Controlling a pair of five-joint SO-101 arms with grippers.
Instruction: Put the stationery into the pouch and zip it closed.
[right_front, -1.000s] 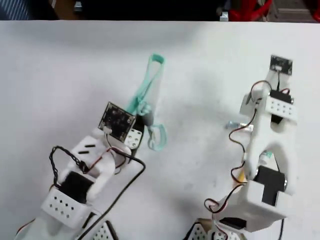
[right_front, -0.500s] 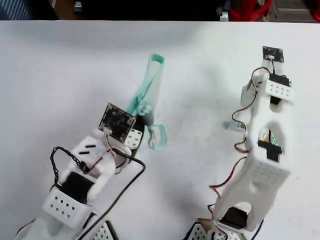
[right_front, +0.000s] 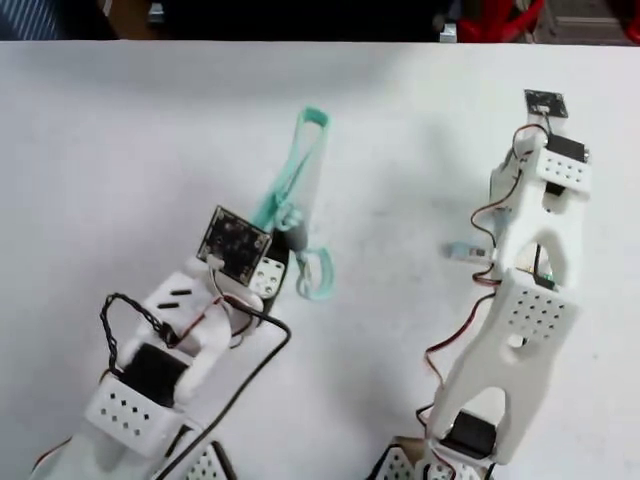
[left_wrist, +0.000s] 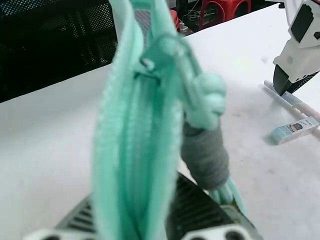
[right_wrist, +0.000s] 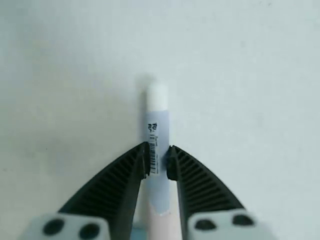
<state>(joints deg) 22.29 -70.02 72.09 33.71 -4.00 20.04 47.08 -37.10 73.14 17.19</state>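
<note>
Mint-green pouch (right_front: 297, 178) stood on edge on the desk (right_front: 120, 150), with a knotted cord pull (left_wrist: 207, 100) at one end. Well apart, a slim pale pen (right_wrist: 156, 142) with a white tip lay flat. A small blue-labelled block (left_wrist: 295, 130) lay just beside it.

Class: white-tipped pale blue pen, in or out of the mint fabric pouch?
Out: the pen sits in the right gripper, apart from the pouch.

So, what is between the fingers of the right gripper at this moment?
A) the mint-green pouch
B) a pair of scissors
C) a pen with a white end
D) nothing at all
C: in the right wrist view the right gripper has its two black fingers closed against either side of the pen, whose white end points away over the table.
</note>
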